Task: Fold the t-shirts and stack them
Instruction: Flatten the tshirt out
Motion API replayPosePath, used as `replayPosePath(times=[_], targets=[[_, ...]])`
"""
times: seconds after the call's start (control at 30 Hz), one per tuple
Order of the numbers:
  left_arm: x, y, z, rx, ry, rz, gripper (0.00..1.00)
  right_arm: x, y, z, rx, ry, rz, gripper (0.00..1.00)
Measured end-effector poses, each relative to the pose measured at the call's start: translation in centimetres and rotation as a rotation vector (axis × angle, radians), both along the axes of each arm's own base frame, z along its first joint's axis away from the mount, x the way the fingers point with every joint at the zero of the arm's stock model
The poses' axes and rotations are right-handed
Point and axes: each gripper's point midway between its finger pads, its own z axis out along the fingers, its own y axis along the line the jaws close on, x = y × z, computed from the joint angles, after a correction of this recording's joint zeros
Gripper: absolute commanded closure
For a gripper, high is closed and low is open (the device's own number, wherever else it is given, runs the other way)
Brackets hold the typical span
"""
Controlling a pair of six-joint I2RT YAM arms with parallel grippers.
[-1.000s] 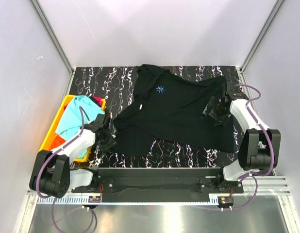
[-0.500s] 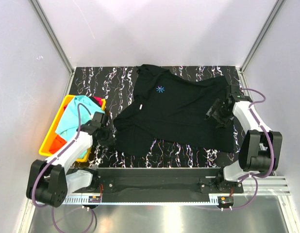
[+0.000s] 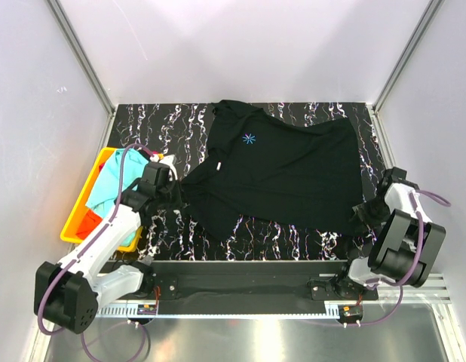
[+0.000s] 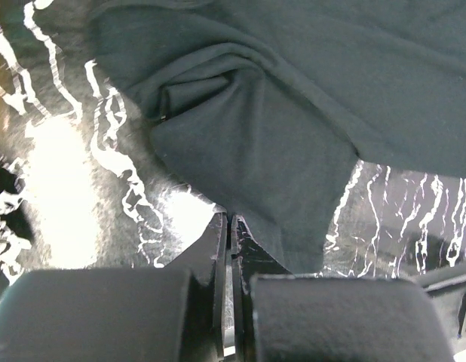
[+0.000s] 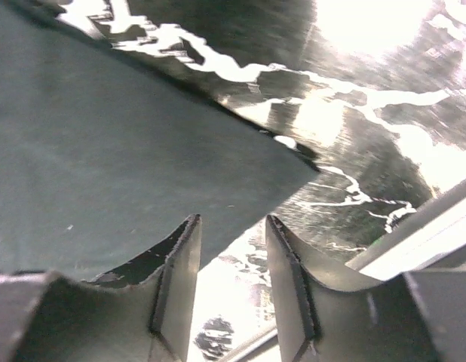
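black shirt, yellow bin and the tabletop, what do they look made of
black shirt: soft matte knit cloth, probably cotton; it wrinkles and drapes.
yellow bin: rigid plastic, slightly glossy, with a straight moulded rim.
tabletop: glossy black with white marble-like veins and bright glare; stone or printed laminate, cannot tell.

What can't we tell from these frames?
1. Left wrist: whether the shut left gripper pinches the black shirt; its fingertips hide the contact.
2. Top: how many shirts lie in the bin; the left arm covers part of the heap.
3. Right wrist: whether the open right gripper straddles the shirt's corner or hovers above; the view gives no depth.
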Motion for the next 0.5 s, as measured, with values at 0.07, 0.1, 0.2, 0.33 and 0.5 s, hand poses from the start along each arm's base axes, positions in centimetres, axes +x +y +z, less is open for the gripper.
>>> replayPosePath(times=[0.07, 0.1, 0.2, 0.33, 0.5], targets=[[0.3, -0.3, 0.2, -0.006, -0.013, -0.027, 1.0, -0.7, -0.1, -0.2, -0.017, 0.013, -0.033, 0.52], [0.4, -0.5, 0.3, -0.008, -0.018, -0.036, 1.0, -1.0, -0.2, -0.3, -0.027, 0.019, -0.052, 0.51], [0.9, -1.0, 0.8, -0.014, -0.035, -0.068, 1.0, -1.8, -0.5, -0.5, -0.064, 0.032, -0.095, 0.48], [1.2, -1.3, 1.3, -0.022, -0.056, -0.09, 1.0, -2.3, -1.0, -0.3, -0.107, 0.024, -0.122, 0.44], [1.3, -1.4, 1.3, -0.024, -0.06, -0.091, 1.0, -2.1, -1.0, -1.2, -0.099, 0.039, -0.141, 0.44]])
